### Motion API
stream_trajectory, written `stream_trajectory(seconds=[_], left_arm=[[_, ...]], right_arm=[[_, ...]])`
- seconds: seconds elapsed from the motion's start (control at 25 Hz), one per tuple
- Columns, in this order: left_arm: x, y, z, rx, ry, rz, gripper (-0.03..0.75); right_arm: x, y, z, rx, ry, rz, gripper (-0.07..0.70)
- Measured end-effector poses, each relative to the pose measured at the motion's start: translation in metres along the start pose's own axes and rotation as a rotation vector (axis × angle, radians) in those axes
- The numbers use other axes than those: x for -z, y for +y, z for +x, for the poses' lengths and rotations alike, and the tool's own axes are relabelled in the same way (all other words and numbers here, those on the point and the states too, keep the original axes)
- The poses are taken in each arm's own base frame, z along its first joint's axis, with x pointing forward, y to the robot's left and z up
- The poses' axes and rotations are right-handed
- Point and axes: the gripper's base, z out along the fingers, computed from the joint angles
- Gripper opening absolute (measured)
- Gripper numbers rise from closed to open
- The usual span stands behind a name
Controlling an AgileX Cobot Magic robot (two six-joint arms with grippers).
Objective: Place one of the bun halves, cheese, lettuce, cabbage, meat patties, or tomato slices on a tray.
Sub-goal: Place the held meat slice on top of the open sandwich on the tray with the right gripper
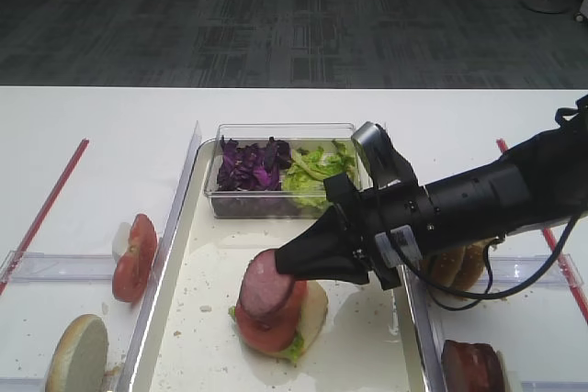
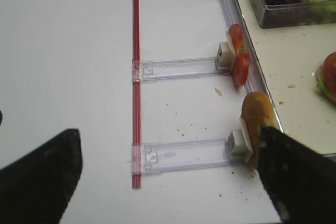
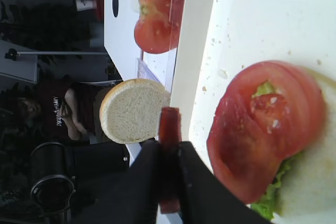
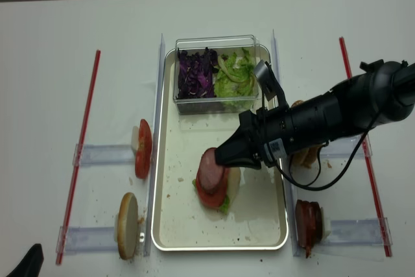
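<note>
The right end effector [image 1: 287, 263] is clamped on the rim of a thin, soft, slippery pinkish-brown round meat patty [image 1: 265, 285], best gripped by its edge, over the red tomato slice [image 1: 272, 328] stack on the cream rectangular tray [image 1: 207, 273], with the clear plastic salad tub [image 1: 280, 204] just behind.

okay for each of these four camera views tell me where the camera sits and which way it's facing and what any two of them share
Exterior high: in front, above the table, facing the tray; right arm shows.
Right wrist: behind the right gripper, shut on a meat patty above the tomato slice.
Left wrist: over the table's left side, facing a bun half; left gripper open.
Exterior high realsense: overhead, looking steeply down; right arm shows.
Both exterior views share the stack and the salad tub.
</note>
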Motion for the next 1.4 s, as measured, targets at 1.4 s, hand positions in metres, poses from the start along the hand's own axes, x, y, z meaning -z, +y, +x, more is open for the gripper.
stream_trajectory(seconds=[1.4], left_arm=[[0.0000, 0.0000, 0.0000, 0.000, 0.000, 0.000, 0.618]], right_arm=[[-0.0009, -0.0077, 0.0002, -0.037, 0.000, 0.055, 0.120]])
